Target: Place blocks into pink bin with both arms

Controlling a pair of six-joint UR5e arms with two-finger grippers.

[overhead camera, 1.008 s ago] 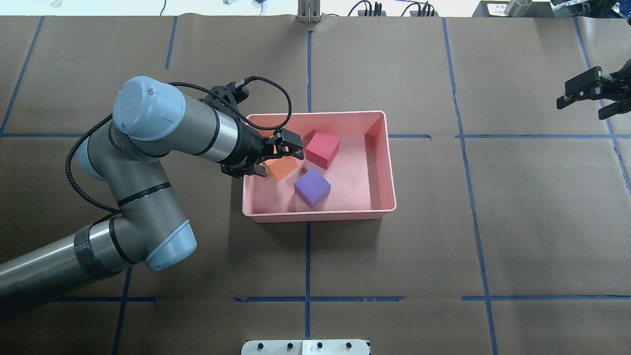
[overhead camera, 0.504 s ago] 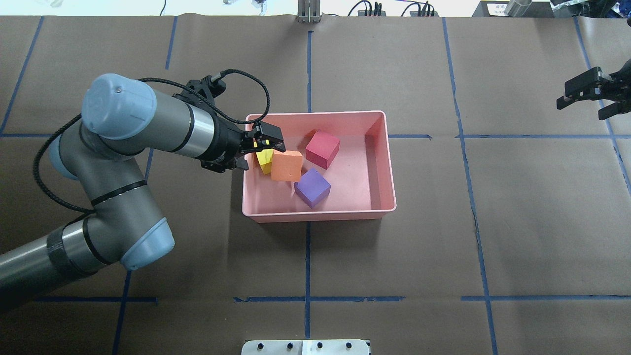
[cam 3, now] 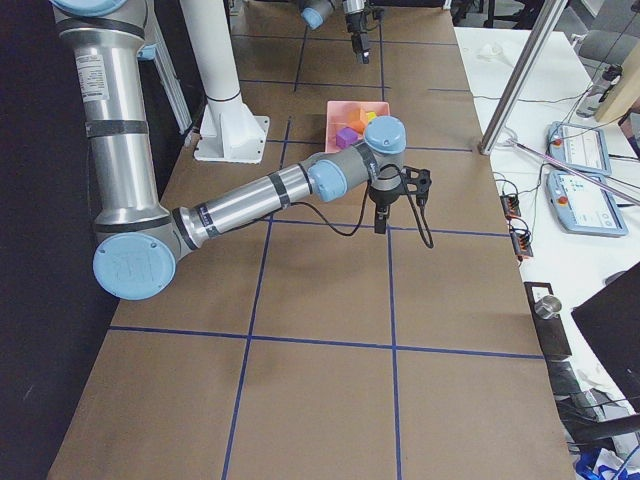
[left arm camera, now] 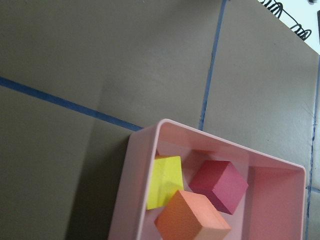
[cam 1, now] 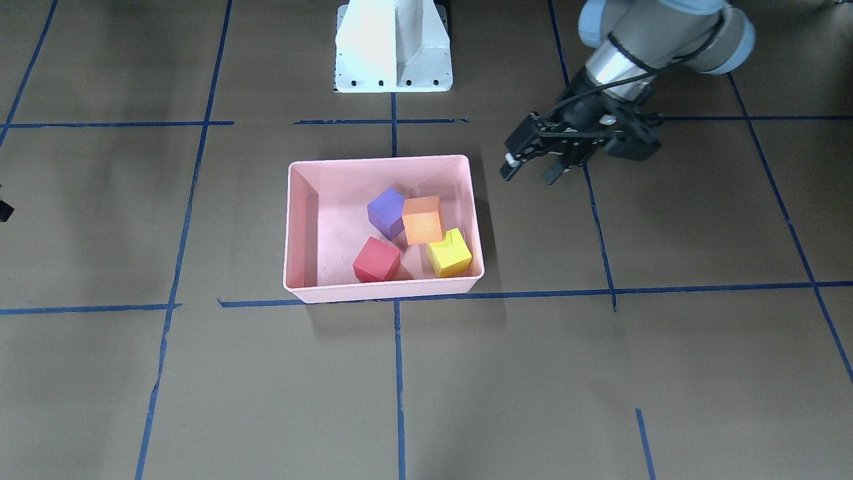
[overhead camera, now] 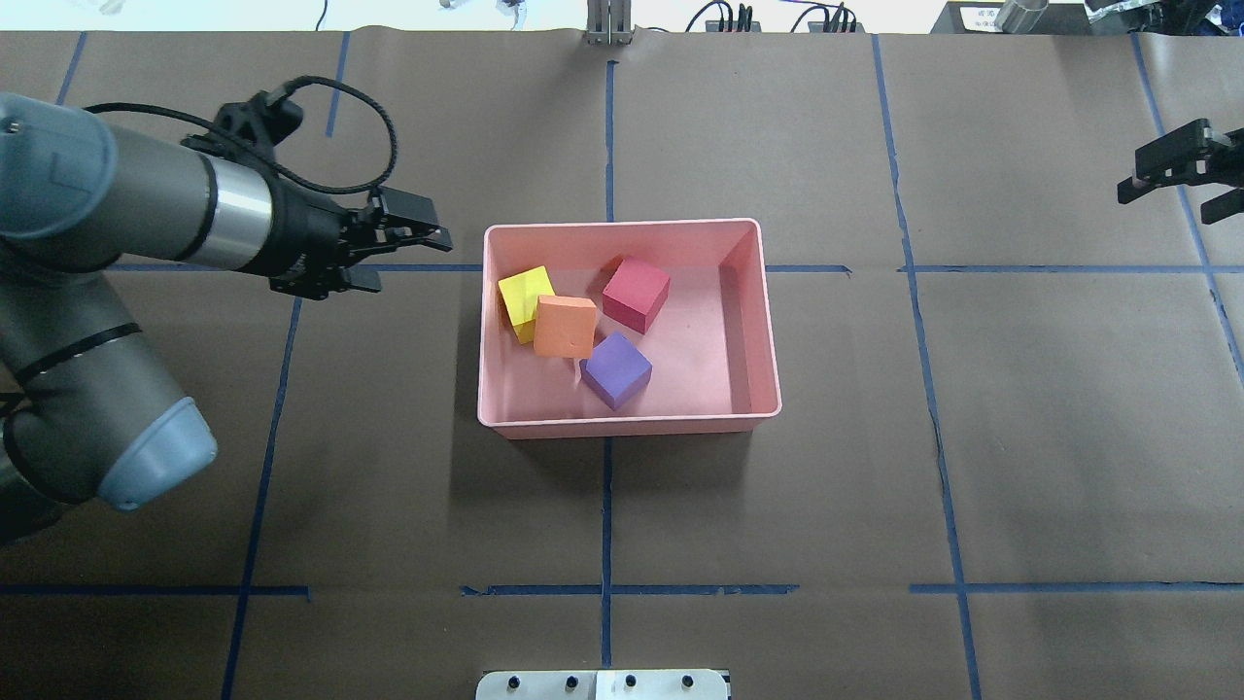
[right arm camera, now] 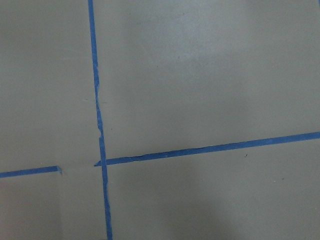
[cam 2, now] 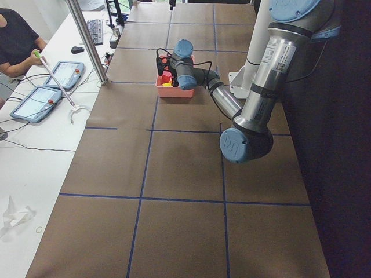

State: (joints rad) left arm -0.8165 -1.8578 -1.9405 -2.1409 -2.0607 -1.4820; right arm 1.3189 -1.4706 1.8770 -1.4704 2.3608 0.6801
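The left gripper point(overhead camera: 413, 259) hangs just outside the bin point(overhead camera: 622, 226), off the short wall on the robot's left. Its wrist is tilted somewhat, and its fingers point mostly downward, leaning toward the bin, spread wide with nothing between them. The right gripper point(overhead camera: 1169, 197) is well apart from the bin on the opposite side, also spread and empty.

All four blocks lie inside the bin. The yellow block point(overhead camera: 523, 299) sits against the wall nearest the left gripper, with the orange block point(overhead camera: 565, 327) pressed against it. The purple block point(overhead camera: 615, 369) and red block point(overhead camera: 636, 293) are just beside the orange one.

A white base point(cam 1: 393, 47) stands on the robot's side of the bin, and blue tape lines point(overhead camera: 606, 506) run out from under the bin.
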